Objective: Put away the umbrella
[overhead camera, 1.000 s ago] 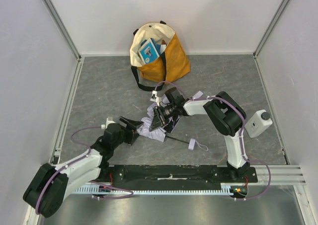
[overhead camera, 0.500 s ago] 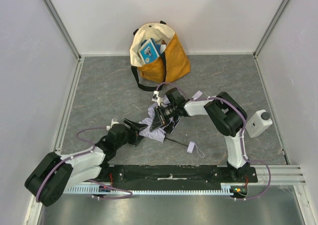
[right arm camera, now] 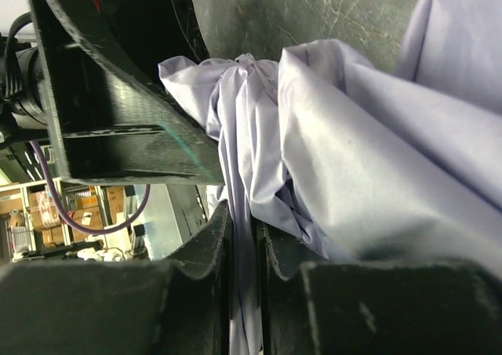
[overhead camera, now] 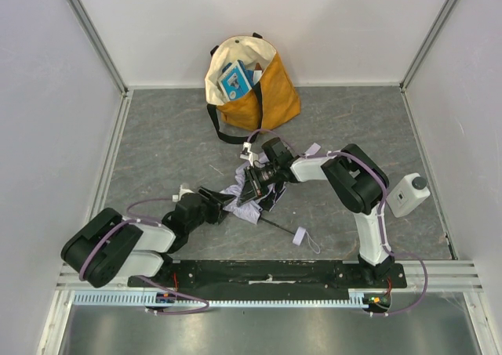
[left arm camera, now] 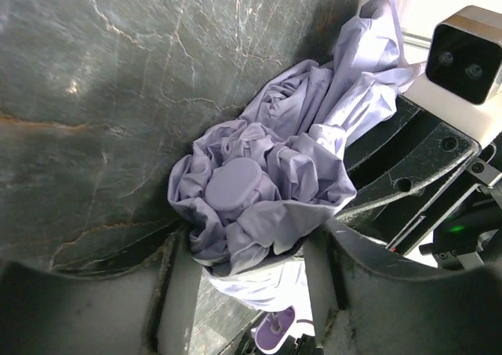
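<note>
Top external view: the umbrella (overhead camera: 239, 204) lies crumpled on the table (overhead camera: 157, 151), between the two grippers and well apart from the bag (overhead camera: 271, 96) at the back. Its shaft (overhead camera: 281, 225) points toward the near right, with the strap (overhead camera: 307, 240) at its end. The right gripper (right arm camera: 243, 237) has its jaws nearly together, pinching a fold of the umbrella. The left gripper (left arm camera: 251, 241) has its jaws apart on either side of the bunched top. Whether they squeeze it, I cannot tell.
</note>
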